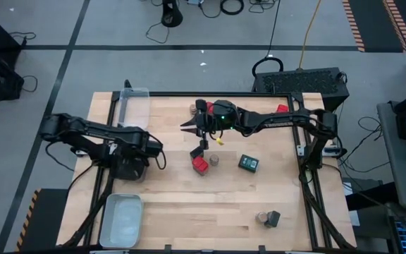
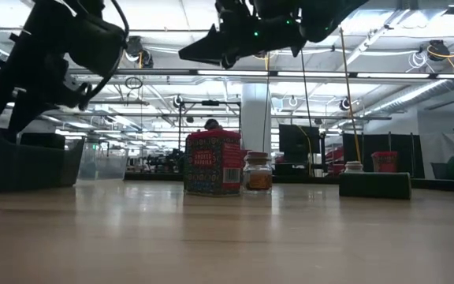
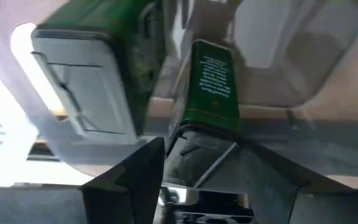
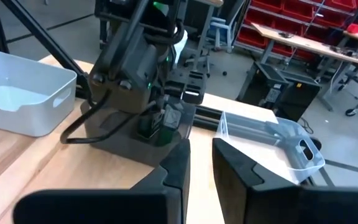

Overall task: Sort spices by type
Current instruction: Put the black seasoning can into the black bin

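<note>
- While both arms worked over the desk point(image 1: 189, 212) in the high view, the left gripper point(image 1: 134, 168) sat in a dark tray point(image 1: 122, 171) at the left edge, probably there to drop off a dark tin. The right gripper point(image 1: 200, 151) hung high above the desk, behind the red tin point(image 1: 200, 164), with a round jar point(image 1: 216, 160) right beside that tin. A dark tin point(image 1: 249, 163) lay to the right, and another jar and dark tin sat at the near right.
- In the low view, the red tin point(image 2: 212, 162) and the jar point(image 2: 258, 172) stood upright, touching or nearly so, with the right arm high above them.
- In the left wrist view, the left fingers point(image 3: 129, 180) were spread around a green tin point(image 3: 209, 87), with a second green tin point(image 3: 92, 74) alongside; an actual grip was unclear.
- In the right wrist view, the right fingers point(image 4: 173, 162) were nearly clenched and empty, pointing toward the left arm and a clear tray point(image 4: 272, 146).
</note>
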Available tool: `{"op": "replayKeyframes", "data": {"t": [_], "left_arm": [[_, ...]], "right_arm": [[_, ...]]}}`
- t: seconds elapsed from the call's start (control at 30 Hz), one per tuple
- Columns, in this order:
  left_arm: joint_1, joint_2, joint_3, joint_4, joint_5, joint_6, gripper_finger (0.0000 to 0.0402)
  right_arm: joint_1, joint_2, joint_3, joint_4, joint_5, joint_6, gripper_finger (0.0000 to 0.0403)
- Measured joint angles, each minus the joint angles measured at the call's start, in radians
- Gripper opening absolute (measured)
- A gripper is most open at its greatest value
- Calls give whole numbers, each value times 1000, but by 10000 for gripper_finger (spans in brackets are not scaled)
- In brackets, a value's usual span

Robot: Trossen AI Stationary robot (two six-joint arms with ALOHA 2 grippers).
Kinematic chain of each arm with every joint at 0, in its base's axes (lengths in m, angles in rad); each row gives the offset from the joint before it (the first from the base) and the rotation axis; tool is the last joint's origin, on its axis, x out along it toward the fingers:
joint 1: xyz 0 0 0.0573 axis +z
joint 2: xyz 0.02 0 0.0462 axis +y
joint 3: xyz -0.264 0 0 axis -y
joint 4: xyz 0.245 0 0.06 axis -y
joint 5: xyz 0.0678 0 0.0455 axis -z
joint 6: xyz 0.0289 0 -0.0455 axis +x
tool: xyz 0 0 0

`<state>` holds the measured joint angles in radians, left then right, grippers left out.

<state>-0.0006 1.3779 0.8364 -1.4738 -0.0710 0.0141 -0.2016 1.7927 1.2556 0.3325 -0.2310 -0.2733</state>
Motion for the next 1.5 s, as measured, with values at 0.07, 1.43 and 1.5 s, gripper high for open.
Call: {"op": "replayKeyframes", "data": {"t": [0.07, 1.43, 1.5], "left_arm": [[0, 9, 0, -2, -19, -7, 203], [0, 10, 73, 50, -14, 22, 137], [0, 10, 74, 77, -17, 27, 137]], "right_arm": [[0, 0, 0, -1, 0, 0, 47], [0, 0, 1, 0, -1, 0, 47], [0, 0, 1, 0, -1, 0, 47]]}}
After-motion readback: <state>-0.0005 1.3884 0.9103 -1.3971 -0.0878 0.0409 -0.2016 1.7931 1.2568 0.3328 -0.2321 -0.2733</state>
